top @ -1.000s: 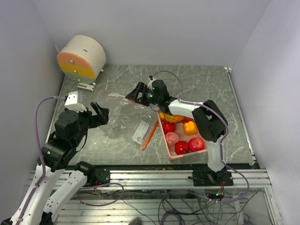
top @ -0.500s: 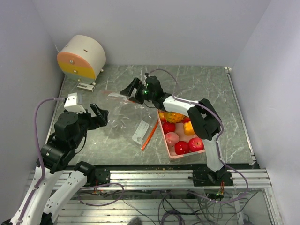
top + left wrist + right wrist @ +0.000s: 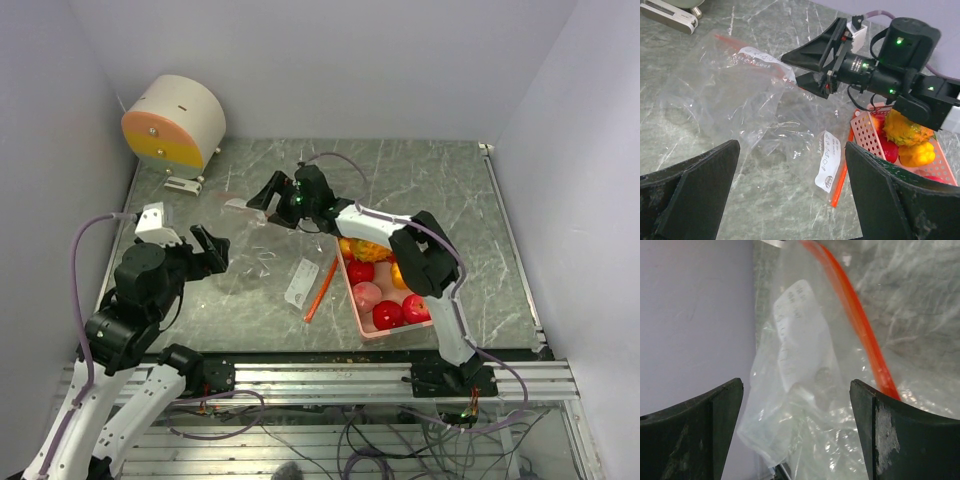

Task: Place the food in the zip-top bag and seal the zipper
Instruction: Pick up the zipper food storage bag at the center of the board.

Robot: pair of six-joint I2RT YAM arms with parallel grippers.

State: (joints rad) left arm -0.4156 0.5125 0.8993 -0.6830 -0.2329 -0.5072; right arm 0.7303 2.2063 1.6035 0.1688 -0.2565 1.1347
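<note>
A clear zip-top bag (image 3: 262, 235) with an orange zipper strip lies crumpled on the table left of centre. My right gripper (image 3: 262, 193) is open at its far edge; in the right wrist view the film, its white label (image 3: 801, 322) and the zipper (image 3: 860, 325) lie between the open fingers (image 3: 796, 390). The food sits in a pink basket (image 3: 352, 300): bumpy orange fruit (image 3: 368, 248), red apples (image 3: 387, 315), pink peach (image 3: 367, 295), yellow pepper (image 3: 402, 273). My left gripper (image 3: 210, 250) is open and empty, above the bag's near part (image 3: 792, 165).
A second white label (image 3: 828, 161) and an orange strip (image 3: 320, 290) lie between the bag and the basket. A round white-and-orange device (image 3: 175, 122) and a small white box (image 3: 183, 183) stand at the back left. Walls close in on both sides.
My right gripper has moved left along the bag's far edge, staying open. My left gripper has drifted slightly down and left.
</note>
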